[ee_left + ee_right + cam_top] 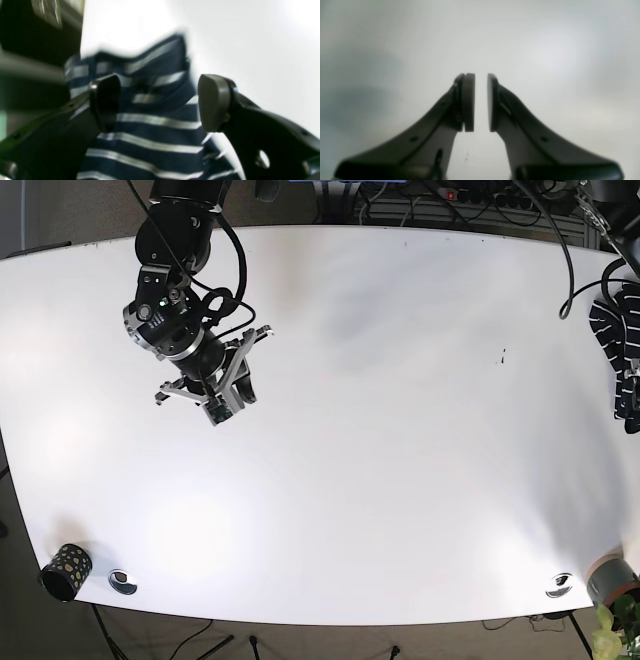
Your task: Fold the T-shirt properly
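Observation:
The T-shirt, navy with thin white stripes, is bunched up in the left wrist view and rises between my left gripper's fingers. My left gripper is open, its pads wide apart on either side of the cloth. In the base view the T-shirt is a crumpled heap at the far right edge of the white table. My right gripper hovers over the table's left part, far from the shirt. In the right wrist view the right gripper shows a narrow gap between its pads, with nothing in it.
A black dotted cup stands at the front left corner beside a small metal disc. Another disc and a grey pot with a plant sit at the front right corner. Cables run along the far edge.

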Motion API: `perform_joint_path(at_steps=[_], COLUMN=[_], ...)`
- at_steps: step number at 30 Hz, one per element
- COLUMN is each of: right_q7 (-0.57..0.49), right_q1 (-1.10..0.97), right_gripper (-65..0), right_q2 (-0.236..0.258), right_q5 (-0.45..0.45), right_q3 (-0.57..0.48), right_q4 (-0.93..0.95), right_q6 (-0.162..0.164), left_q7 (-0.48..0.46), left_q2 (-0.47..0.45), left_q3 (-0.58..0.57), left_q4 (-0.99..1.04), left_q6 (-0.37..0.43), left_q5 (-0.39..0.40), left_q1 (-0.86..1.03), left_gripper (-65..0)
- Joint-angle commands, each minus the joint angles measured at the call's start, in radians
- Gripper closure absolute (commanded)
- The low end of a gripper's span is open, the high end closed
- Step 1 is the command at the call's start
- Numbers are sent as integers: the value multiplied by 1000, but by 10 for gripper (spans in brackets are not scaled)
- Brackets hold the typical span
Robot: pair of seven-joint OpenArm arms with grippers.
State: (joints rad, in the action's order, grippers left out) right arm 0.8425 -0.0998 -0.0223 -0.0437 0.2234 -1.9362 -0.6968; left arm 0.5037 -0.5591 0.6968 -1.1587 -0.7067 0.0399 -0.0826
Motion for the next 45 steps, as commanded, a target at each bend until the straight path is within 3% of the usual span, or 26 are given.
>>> perform_joint_path(at_steps=[1, 6, 11, 17, 21, 23, 28, 30, 35, 39, 45], right_q7=[-85, -245, -434, -598, -688, -731, -917, -983, -1104, -1109, -1109], right_q1=[12, 13, 16, 13, 4, -13, -76, -88, -148, -212, -363], right_gripper=[-79, -79, -79, -79, -79, -79, -79, -79, -79, -79, -79], right_q2=[2, 8, 14, 100, 134, 154, 189, 190, 246, 264, 264], right_q5=[12, 124, 230, 239, 239, 239, 239, 226, 104, 8, -22], right_q3=[38, 104, 138, 166, 166, 166, 164, 163, 161, 161, 166], right_q4=[-18, -13, 30, 136, 197, 226, 289, 330, 447, 470, 395], right_q6=[-1, -1, -1, -1, -1, 18, 153, 180, 184, 184, 184], left_q7=[-21, -24, -110, -331, -368, -368, -368, -369, -376, -426, -471], left_q2=[9, 121, 231, 336, 373, 405, 477, 506, 564, 589, 643], left_q3=[7, -67, -180, -372, -474, -497, -530, -530, -529, -529, -530], left_q4=[-112, -226, -258, -350, -399, -430, -505, -524, -596, -631, -640], left_q6=[9, 9, 169, 374, 488, 519, 543, 543, 543, 543, 543], left_q5=[2, 1, 1, -2, -2, -2, -2, -2, -2, -2, -2], left_q1=[-13, 10, 37, 169, 246, 283, 401, 436, 547, 633, 752], left_gripper=[-418, -418, -419, -419, -421, -418, -414, -414, -404, -381, -379])
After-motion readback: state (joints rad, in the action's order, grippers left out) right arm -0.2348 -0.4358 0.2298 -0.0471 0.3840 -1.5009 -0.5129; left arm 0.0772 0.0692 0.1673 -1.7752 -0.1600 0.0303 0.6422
